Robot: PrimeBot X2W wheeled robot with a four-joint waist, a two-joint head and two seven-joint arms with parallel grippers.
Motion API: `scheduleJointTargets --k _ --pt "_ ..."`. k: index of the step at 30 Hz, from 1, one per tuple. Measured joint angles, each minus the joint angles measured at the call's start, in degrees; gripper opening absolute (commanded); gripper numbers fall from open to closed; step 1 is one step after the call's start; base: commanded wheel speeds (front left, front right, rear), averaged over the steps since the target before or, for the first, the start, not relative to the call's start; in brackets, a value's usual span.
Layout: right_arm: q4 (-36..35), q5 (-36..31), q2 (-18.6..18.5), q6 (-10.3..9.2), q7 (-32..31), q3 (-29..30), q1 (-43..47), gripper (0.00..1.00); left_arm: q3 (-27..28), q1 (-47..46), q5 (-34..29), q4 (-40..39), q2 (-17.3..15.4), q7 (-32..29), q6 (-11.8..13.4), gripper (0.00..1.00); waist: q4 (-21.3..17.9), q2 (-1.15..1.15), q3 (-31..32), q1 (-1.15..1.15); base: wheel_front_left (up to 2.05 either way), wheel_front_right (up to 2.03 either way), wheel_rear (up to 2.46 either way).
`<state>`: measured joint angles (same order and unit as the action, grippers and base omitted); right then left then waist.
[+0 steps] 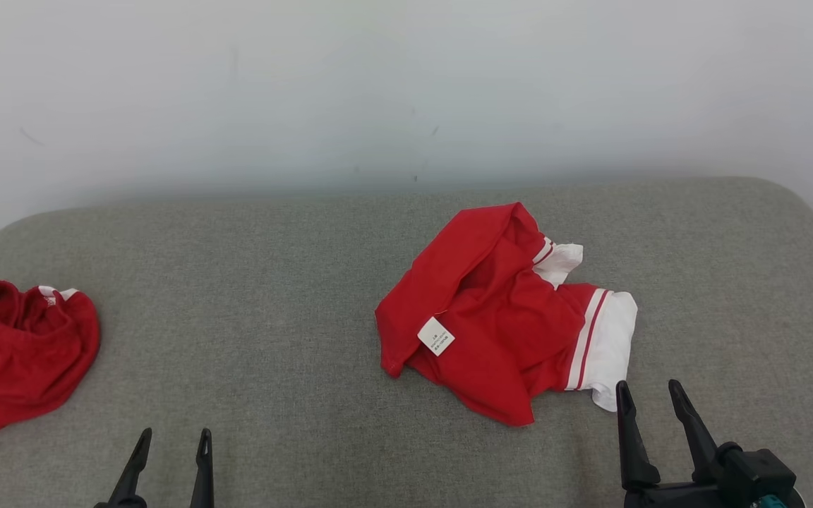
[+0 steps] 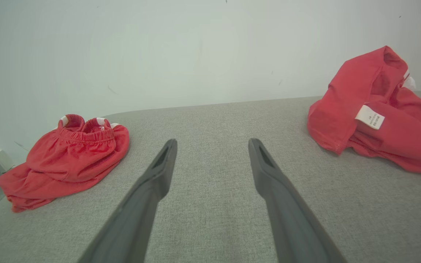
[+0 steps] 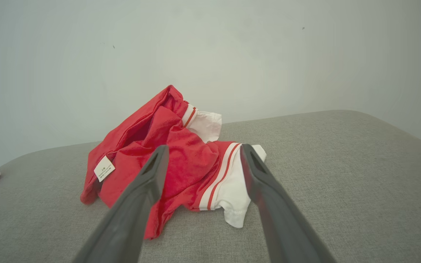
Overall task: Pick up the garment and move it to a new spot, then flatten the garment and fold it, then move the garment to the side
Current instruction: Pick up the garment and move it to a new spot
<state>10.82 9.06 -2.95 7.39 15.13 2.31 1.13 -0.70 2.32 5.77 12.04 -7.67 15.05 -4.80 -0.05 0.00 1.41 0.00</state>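
Note:
A crumpled red garment (image 1: 491, 317) with white striped sleeve ends and a white label lies right of the middle of the grey padded table (image 1: 272, 282). It also appears at the right edge of the left wrist view, garment (image 2: 378, 117), and in the right wrist view, garment (image 3: 181, 160). My right gripper (image 1: 650, 395) stands open just in front of the garment's white sleeve, nothing between its fingers; right gripper (image 3: 201, 153) frames the cloth from the front. My left gripper (image 1: 173, 441) is open near the front edge, well to the left of the garment, seen as left gripper (image 2: 212, 146) over bare table.
A second red cloth piece (image 1: 18, 353) with an elastic band lies bunched at the table's far left edge, cloth piece (image 2: 68, 160). A pale wall (image 1: 406, 92) rises behind the table. The table's rounded corners curve off at left and right.

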Motion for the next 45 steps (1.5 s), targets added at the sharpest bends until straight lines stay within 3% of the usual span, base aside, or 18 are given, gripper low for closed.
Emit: scheduleJointTargets --k 45 --pt "0.59 0.01 0.00 0.00 0.00 -0.46 0.03 1.00 1.41 -0.02 -0.29 0.36 0.59 0.00 -0.75 1.00 0.57 0.00 0.06 0.00 0.00 0.00 0.00"
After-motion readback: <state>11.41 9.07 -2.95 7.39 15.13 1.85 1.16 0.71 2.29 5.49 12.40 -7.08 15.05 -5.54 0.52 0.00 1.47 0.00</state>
